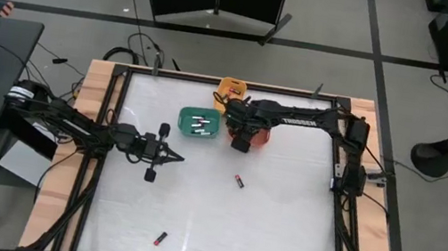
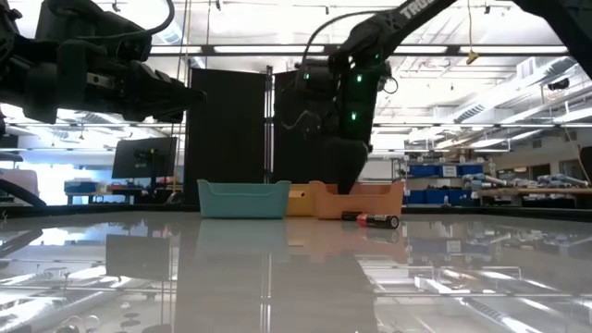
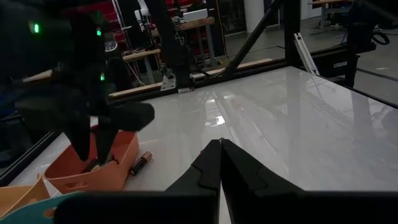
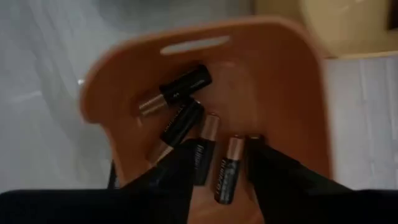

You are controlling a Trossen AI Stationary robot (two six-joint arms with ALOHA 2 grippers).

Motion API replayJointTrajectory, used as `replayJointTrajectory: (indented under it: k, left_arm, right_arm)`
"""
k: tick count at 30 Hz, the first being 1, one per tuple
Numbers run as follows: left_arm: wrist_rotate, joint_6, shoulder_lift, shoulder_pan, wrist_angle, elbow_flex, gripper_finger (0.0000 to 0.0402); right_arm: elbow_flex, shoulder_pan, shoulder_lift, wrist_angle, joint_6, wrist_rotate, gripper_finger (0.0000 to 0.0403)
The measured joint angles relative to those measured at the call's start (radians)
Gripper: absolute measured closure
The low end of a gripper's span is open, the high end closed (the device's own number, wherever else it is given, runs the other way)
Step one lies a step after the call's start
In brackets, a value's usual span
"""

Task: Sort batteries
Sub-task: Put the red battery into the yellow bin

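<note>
White tabletop framed in wood and black rails spreads under my two arms, with a workshop of shelves and a dark screen beyond it.

Nearest the front edge, at about seven o'clock from table centre, lies one small red-ended cell (image 1: 160, 238), well apart from everything. A little past centre, a second loose battery (image 1: 239, 181) rests on the bare surface, its long axis running roughly ten to four o'clock in the overhead view.

My left gripper (image 1: 174, 156) hangs at nine o'clock of centre, its fingers pressed together and holding nothing. It points along the table toward that loose battery, which lies at about four o'clock from its tip.

Farther back, my right gripper (image 4: 214, 163) is lowered into the orange bin (image 4: 292, 93), its fingers parted. Between and just ahead of them lie dark, copper-ended cells (image 4: 189, 118), one directly between the fingertips; none appears clamped, so I judge this a release.

Just beside the orange bin at nine o'clock sits the green bin (image 1: 184, 122) with a few pale cells inside; a yellow bin (image 1: 230, 85) stands behind.

By my reckoning the loose battery lies at six o'clock from my right gripper, nearer to it than to the left.
</note>
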Motion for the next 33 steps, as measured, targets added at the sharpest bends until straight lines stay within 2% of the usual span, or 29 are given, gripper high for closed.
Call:
replayJointTrajectory:
  k: [4,8,12,20,25,33]
  left_arm:
    - [-0.002,0.0,0.0,0.0,0.0,0.0,0.0385]
    - [-0.002,0.0,0.0,0.0,0.0,0.0,0.0385]
    - [-0.002,0.006,0.0,0.0,-0.001,0.0,0.0385]
    - [-0.003,0.001,0.0,0.0,-0.001,0.0,0.0385]
    - [-0.003,-0.004,0.0,0.0,0.0,0.0,0.0385]
    - [-0.003,-0.011,0.0,0.0,-0.004,0.0,0.0385]
  right_arm:
    - [0.0,0.032,-0.067,-0.056,0.09,0.006,0.0209]
    - [0.0,0.113,-0.133,-0.148,0.311,-0.022,0.0189]
    - [0.0,0.256,-0.148,-0.185,0.532,-0.022,0.0187]
    - [-0.001,0.514,-0.069,-0.156,0.887,0.037,0.0199]
    - [-0.001,0.576,-0.017,-0.162,0.987,0.089,0.0203]
    - [-0.037,0.552,-0.005,-0.158,1.022,0.149,0.0204]
